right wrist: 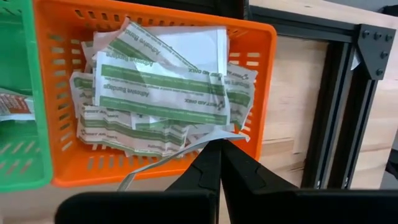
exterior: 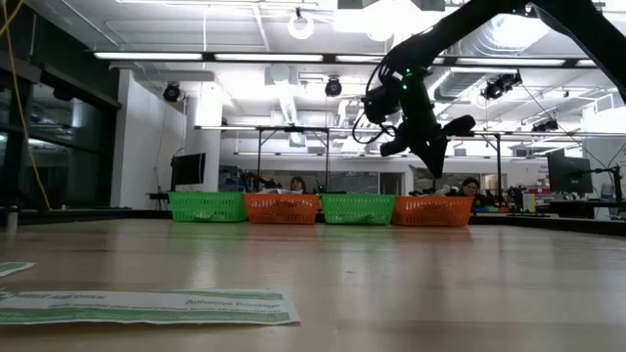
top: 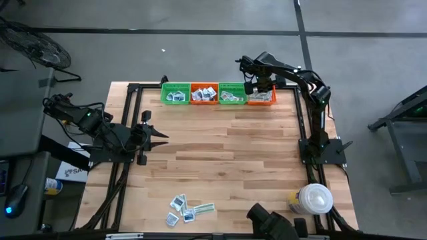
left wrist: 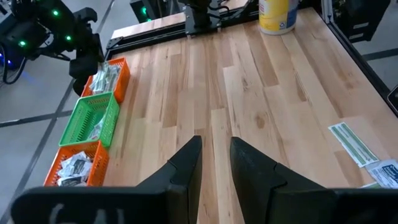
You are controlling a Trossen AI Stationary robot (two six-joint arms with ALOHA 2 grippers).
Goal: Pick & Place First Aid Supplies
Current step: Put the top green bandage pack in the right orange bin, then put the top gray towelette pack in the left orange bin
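Pale-green adhesive bandage strips lie heaped in the far-right orange plastic basket, right beneath the right gripper, whose two dark fingers are pressed together with one thin white strip trailing from between their tips over the basket's rim. Seen from above, that gripper hangs over the last basket in a row of four along the table's far edge: a green one, an orange one, another green one, then the orange one beneath the gripper, each holding small packets. Just beside the basket runs the black metal frame bordering the light wooden table.

At the table's left edge waits the left gripper, its fingers a narrow gap apart and holding nothing.

Near the front edge, well apart from the baskets, a small cluster of white square packets and a pale-green strip rests on the wood. A white round lidded container stands at the front right corner.
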